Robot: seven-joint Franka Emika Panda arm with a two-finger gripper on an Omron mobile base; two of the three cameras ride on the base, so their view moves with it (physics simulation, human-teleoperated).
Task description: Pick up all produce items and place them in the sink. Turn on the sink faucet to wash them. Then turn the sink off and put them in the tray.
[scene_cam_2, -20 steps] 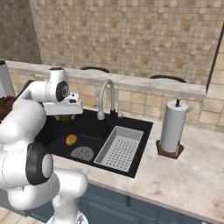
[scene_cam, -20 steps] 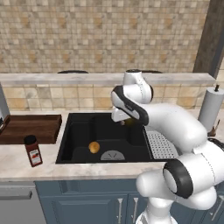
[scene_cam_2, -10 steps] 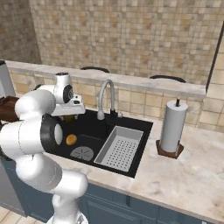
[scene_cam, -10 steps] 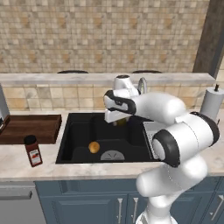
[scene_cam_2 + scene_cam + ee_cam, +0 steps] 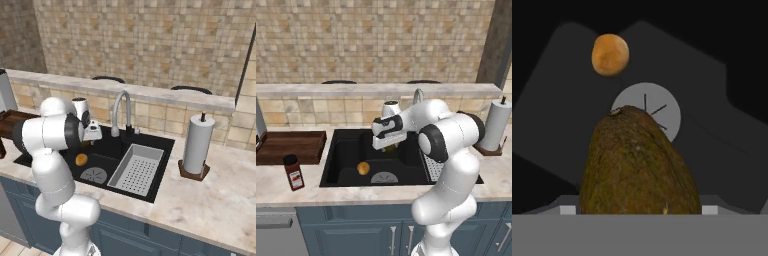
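Black basin of the sink (image 5: 341, 150) sits below the gripper (image 5: 389, 147), the orange-yellow fruit (image 5: 363, 168) already lying inside. From the right, the faucet (image 5: 122, 107) stands close; a swing could clip it. Up close, the jaws pinch the olive-brown fruit (image 5: 639, 165) above the drain (image 5: 657, 110); dropped, it may bounce.

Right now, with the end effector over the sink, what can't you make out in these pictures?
- End effector fingers: the olive-brown fruit fills the hand view's foreground, so the grip is unseen.
- That fruit in the left base view: tucked under the hand, barely visible.
- Draining tray: partly hidden by the arm in the left base view.
- Jar label: too small to read.
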